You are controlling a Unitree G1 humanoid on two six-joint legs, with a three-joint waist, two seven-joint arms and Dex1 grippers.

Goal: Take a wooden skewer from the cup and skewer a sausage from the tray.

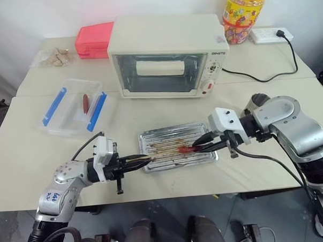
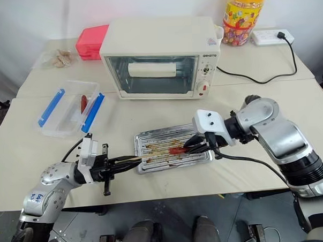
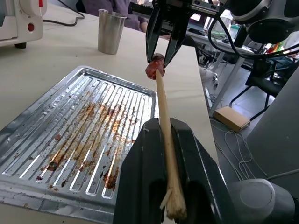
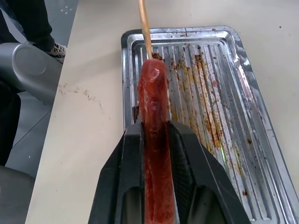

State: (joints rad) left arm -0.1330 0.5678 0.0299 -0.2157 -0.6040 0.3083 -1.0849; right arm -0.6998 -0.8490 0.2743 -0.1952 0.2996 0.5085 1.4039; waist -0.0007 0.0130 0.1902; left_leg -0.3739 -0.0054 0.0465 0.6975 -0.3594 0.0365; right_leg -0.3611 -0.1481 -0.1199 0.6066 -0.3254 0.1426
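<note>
The tray lies near the table's front edge. Over its right half hangs the red sausage, gripped lengthwise by my right gripper, which is shut on it. My left gripper at the tray's left end is shut on the wooden skewer. The skewer runs level above the tray, and its tip meets the sausage's end. In the left wrist view the skewer reaches the sausage, and the metal cup stands on the table beyond the tray.
A toaster oven stands behind the tray. A clear box with blue clips at the left holds a darker sausage. Farther back are a pink box, a candy jar and a power strip with a cable.
</note>
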